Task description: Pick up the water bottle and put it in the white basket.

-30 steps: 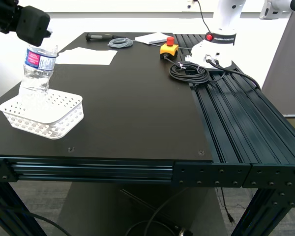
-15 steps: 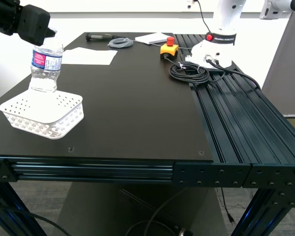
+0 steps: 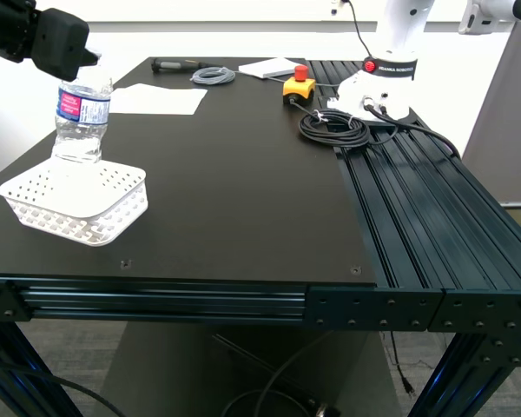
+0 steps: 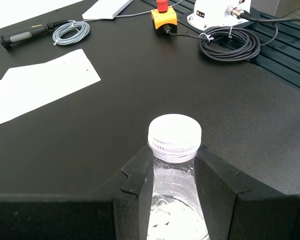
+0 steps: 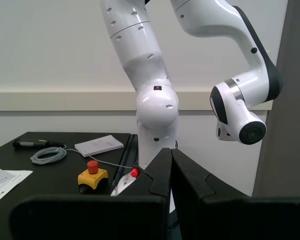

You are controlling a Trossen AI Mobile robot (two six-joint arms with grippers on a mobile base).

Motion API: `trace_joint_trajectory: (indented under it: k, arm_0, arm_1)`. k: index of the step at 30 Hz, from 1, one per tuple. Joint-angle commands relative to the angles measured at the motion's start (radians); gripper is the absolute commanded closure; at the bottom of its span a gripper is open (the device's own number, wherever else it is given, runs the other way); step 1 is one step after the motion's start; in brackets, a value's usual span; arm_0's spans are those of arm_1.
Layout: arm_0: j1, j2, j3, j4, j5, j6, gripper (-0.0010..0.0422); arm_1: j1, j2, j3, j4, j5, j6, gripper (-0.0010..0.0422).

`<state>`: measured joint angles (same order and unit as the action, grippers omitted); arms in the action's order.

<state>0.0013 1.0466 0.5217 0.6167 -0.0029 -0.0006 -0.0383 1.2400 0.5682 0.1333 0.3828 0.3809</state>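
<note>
Right now I am in the carrying step: my first gripper [image 4: 174, 167] is clamped on the neck of the water bottle [image 3: 82, 115], its two fingers pressing in just under the white cap [image 4: 174, 132], so the bottle hangs straight down below my jaws. In the exterior view it is upright, its base at the far rim of the white basket [image 3: 76, 203], and I cannot tell whether it is touching that rim or hanging just clear of it. It is not yet set inside. My second gripper [image 5: 170, 167] is away from all this with its fingers pressed together on nothing, facing a white robot arm [image 5: 155, 85] and a yellow stop button [image 5: 93, 176] on the black table [image 3: 243, 191]. I judge the next move is to bring the bottle nearer over the middle of the basket, lower it until the base sits on the perforated floor, then part the fingers; let go too early and it could tip off the rim. A second ago the bottle was tilted and lower, over the basket; half a second ago it was already upright where it is now, and it has barely shifted since.
</note>
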Motion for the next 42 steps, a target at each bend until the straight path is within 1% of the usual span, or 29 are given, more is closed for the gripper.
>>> trace_joint_trajectory:
  k: [1,6,8,9,11,15,19,24,28,42]
  arm_0:
    - [0.000,0.000,0.002,0.003,0.000,0.000,0.0412]
    - [0.000,0.000,0.002,0.003,0.000,0.000,0.0412]
    - [0.000,0.000,0.002,0.003,0.000,0.000,0.0412]
    - [0.000,0.000,0.002,0.003,0.000,0.000,0.0412]
    - [0.000,0.000,0.002,0.003,0.000,0.000,0.0412]
    - [0.000,0.000,0.002,0.003,0.000,0.000,0.0412]
    - [0.000,0.000,0.002,0.003,0.000,0.000,0.0412]
    - [0.000,0.000,0.002,0.003,0.000,0.000,0.0412]
    - [0.000,0.000,0.002,0.003,0.000,0.000,0.0412]
    - [0.000,0.000,0.002,0.003,0.000,0.000,0.0412]
  arm_1:
    - [0.000,-0.001,0.002,0.006,0.004,0.008,0.0347]
    - [0.000,0.000,0.002,0.000,-0.003,0.003,0.0234]
    - [0.000,0.000,0.002,-0.003,-0.005,0.003,0.0215]
    - [0.001,0.000,0.002,-0.004,-0.006,0.003,0.0216]
    - [0.001,-0.001,0.002,-0.004,-0.008,0.003,0.0230]
    - [0.001,-0.001,0.002,-0.004,-0.008,0.003,0.0278]
    - [0.001,-0.001,0.002,-0.004,-0.008,0.001,0.0310]
    - [0.001,-0.001,0.002,-0.004,-0.008,0.002,0.0333]
    - [0.001,-0.001,0.002,-0.003,-0.008,0.002,0.0322]
    - [0.000,-0.001,0.002,-0.004,-0.008,0.001,0.0243]
